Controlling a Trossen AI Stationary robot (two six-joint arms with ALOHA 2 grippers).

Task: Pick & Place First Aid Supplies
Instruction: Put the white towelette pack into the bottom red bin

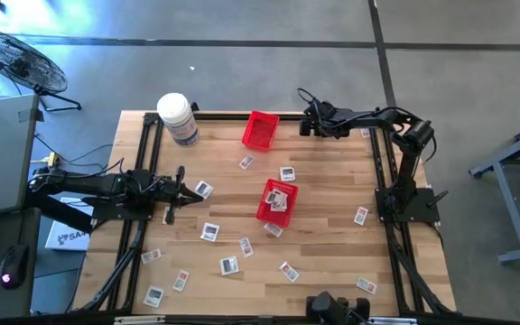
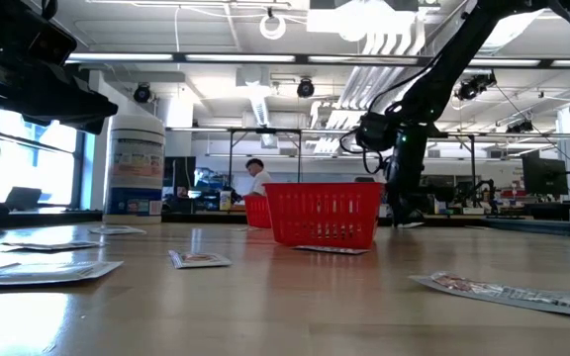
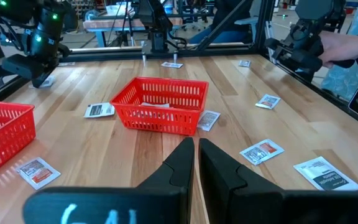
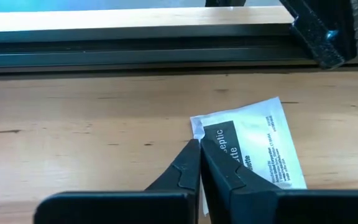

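- The right hand (image 4: 199, 144) is at the far edge of the table (image 1: 332, 244), clenched, its 2 dark fingers pinching the corner of 1 white packet (image 4: 260, 143) with dark print.
- That packet lies flat on the wood, just short of the dark frame rail (image 4: 135, 50).
- The grip looks thin: only a corner sits between the fingers. A slow, straight lift seems wise, with a check that the packet comes up before carrying it.
- Lifting clear of the rail first, then travelling to a basket, should keep the packet from snagging.
- The left hand (image 3: 194, 144) hovers over the left side of the table, clenched on nothing, waiting.
- Loose packets (image 1: 229, 265): I count about 14 in the high view, most in the near half of the table, a few in the middle, 1 by the right arm at the far side. The pinched one is hidden under the arm there.
- Red mesh baskets: 2. The centre basket (image 1: 262, 212) holds at least 1 packet; the exact number inside is unclear. The far basket (image 1: 249, 135) sits by the far edge.
- White jar (image 1: 177, 116): 1, at the far left corner.
- Robot arms: 2.
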